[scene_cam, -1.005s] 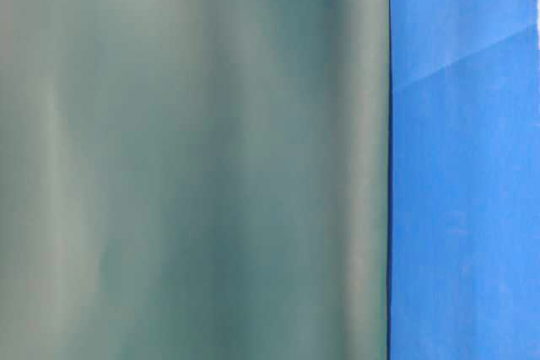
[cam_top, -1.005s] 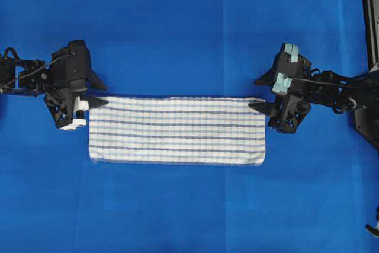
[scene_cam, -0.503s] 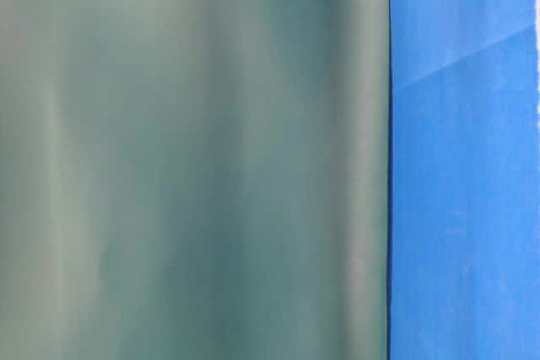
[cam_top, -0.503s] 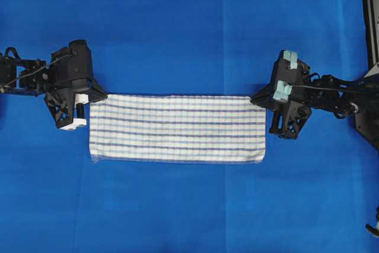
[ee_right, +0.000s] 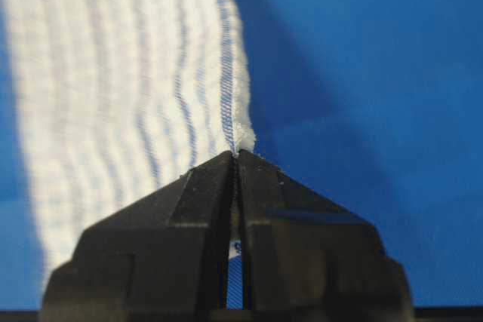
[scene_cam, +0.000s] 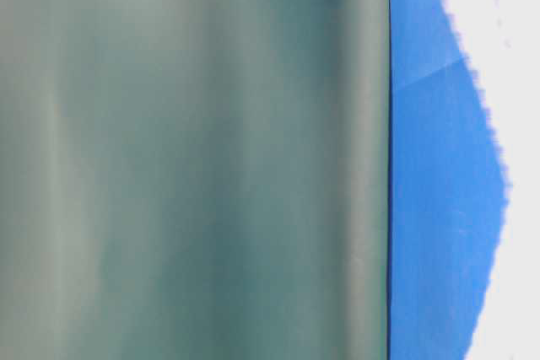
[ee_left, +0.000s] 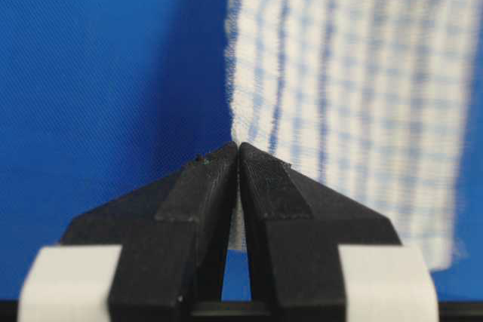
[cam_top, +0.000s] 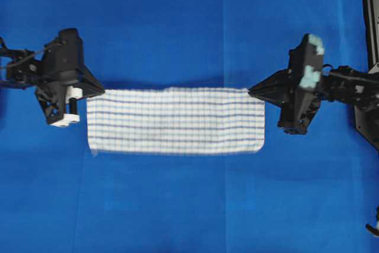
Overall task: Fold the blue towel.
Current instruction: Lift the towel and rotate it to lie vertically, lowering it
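A striped towel (cam_top: 175, 121) lies stretched left to right across the middle of a blue sheet (cam_top: 177, 22) covering the counter. The left hand (cam_top: 102, 92) is clenched on the towel's far left corner, and the right hand (cam_top: 251, 92) is clenched on its far right corner. Both wrist views show the black fingers (ee_left: 260, 186) pinched tight with cloth between them. The far edge appears lifted off the sheet, with a shadow beneath it, while the near edge looks to rest flat. To fold well, both hands should likely rise together, keep the far edge taut and level, and carry it towards the near edge so the corners line up. Uneven pull would skew the fold.
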Motion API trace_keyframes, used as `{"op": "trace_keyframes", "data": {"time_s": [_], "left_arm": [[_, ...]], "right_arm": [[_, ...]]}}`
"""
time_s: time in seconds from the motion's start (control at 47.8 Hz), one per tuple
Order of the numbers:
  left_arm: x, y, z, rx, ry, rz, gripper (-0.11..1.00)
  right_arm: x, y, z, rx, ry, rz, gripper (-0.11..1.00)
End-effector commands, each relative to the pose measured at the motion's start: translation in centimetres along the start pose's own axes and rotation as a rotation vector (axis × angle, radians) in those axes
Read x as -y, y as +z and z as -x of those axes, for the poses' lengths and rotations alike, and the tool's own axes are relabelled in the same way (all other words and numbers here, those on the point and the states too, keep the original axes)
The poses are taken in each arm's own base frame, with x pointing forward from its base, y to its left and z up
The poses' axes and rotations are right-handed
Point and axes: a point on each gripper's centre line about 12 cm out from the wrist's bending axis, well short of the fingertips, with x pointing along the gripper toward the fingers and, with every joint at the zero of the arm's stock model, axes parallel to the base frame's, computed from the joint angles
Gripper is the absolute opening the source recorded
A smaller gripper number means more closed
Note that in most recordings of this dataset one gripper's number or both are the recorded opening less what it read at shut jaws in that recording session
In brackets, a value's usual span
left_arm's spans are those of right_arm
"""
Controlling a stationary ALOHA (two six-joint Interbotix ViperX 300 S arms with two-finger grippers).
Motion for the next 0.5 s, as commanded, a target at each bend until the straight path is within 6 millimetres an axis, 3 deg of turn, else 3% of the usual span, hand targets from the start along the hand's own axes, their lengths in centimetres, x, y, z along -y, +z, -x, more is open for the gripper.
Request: {"op": "trace_keyframes", "data": {"time_s": [0.0,0.209,0.482], "left_arm": [[0.1,1.6,1.9,0.064,-0.007,-0.002,0.02],[0.4,2.0,4.4,0.135,-0.020,-0.003,0.02],[1.0,2.5,4.5,0.183,-0.045,0.022,0.02]], "right_arm": [[-0.4,1.3,1.1,0.045,0.032,-0.016,-0.05],[-0.8,2.8,3.0,0.107,0.078,-0.034,-0.05],[0.4,3.5,2.3,0.114,0.027,-0.057,-0.05]]}}
